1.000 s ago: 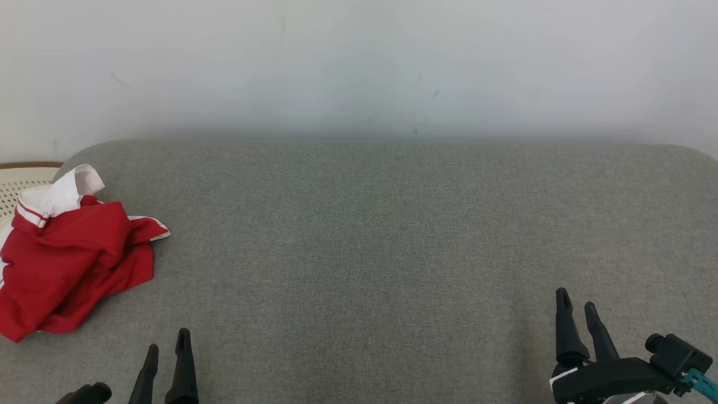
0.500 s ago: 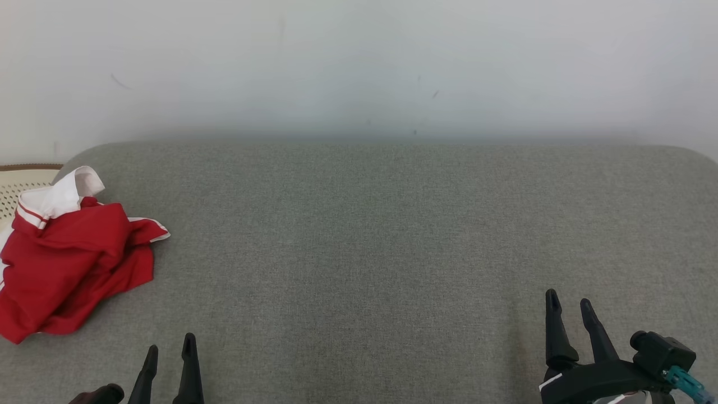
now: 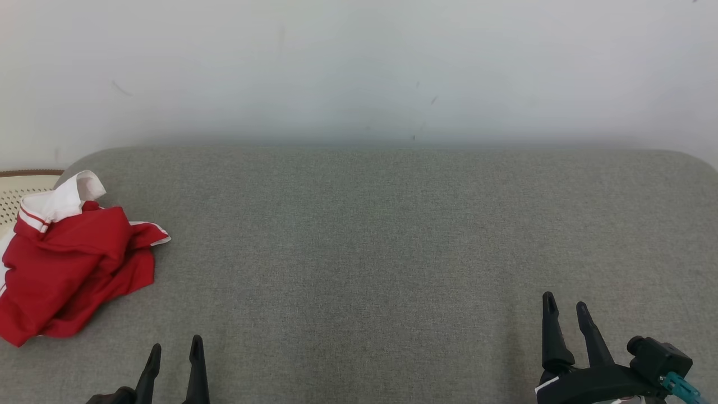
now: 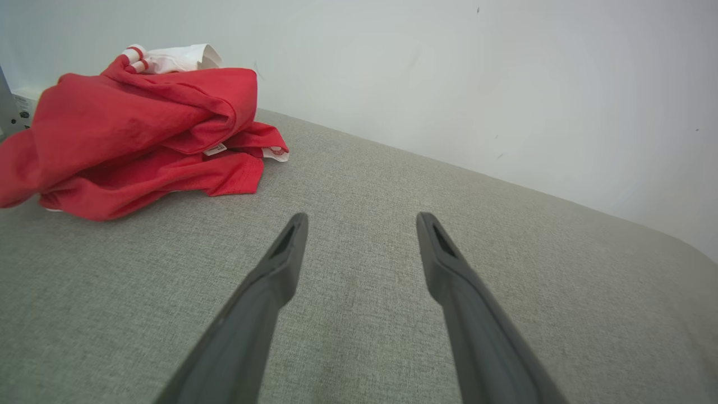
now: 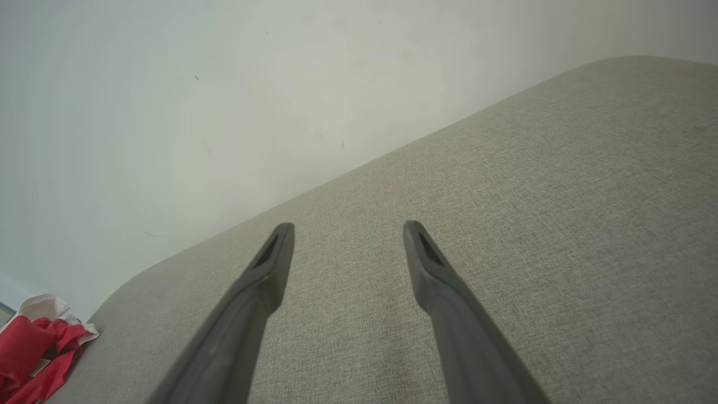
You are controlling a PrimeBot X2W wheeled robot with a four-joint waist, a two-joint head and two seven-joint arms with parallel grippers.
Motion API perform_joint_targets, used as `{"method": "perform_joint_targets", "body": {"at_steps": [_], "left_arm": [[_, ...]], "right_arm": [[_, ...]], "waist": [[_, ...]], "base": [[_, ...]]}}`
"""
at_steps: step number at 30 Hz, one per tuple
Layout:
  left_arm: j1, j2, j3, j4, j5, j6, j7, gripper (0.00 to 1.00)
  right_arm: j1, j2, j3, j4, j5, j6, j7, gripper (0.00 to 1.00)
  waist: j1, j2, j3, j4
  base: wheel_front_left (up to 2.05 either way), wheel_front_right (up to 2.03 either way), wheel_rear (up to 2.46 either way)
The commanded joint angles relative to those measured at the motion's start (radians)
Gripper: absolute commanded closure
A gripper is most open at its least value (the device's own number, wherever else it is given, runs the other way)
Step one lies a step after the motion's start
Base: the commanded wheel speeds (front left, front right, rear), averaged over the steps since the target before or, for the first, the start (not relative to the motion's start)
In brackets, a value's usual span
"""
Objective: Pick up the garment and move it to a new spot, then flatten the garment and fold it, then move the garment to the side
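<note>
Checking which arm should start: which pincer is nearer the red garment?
Left. The left pincer is close by, just nearer the robot than the red garment; the right pincer is far across the grey surface.

The garment (image 3: 73, 264) is recorded as soft matt cloth, the surface (image 3: 364, 252) beneath as coarse-woven grey fabric, the wall (image 3: 359, 67) as smooth and matt.

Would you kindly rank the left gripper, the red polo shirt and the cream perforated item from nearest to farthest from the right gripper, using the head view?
From the right gripper, at lower right:
1. Left gripper, lower left.
2. Red polo shirt, crumpled farther left.
3. Cream perforated item, far left edge, behind the shirt.
</note>
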Motion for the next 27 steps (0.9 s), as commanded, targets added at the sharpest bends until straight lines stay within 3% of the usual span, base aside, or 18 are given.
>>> {"method": "perform_joint_targets", "body": {"at_steps": [1, 10, 27], "left_arm": [[0.000, 0.010, -0.001, -0.010, 0.030, 0.007, -0.009, 0.00], [0.005, 0.012, -0.014, -0.021, 0.110, 0.020, -0.029, 0.00], [0.013, 0.019, -0.032, -0.038, 0.245, 0.042, -0.059, 0.00]], "right_arm": [[-0.002, -0.001, 0.006, -0.005, -0.011, 0.001, -0.008, 0.00], [-0.010, -0.002, 0.022, -0.010, -0.160, 0.001, -0.028, 0.00], [0.002, -0.001, 0.042, -0.020, -0.283, 0.001, -0.060, 0.00]], "waist": [[0.0000, 0.0000, 0.000, 0.000], [0.0000, 0.0000, -0.002, 0.003], [0.0000, 0.0000, 0.000, 0.007]], "base": [[0.00, 0.00, 0.00], [0.00, 0.00, 0.00], [0.00, 0.00, 0.00]]}}
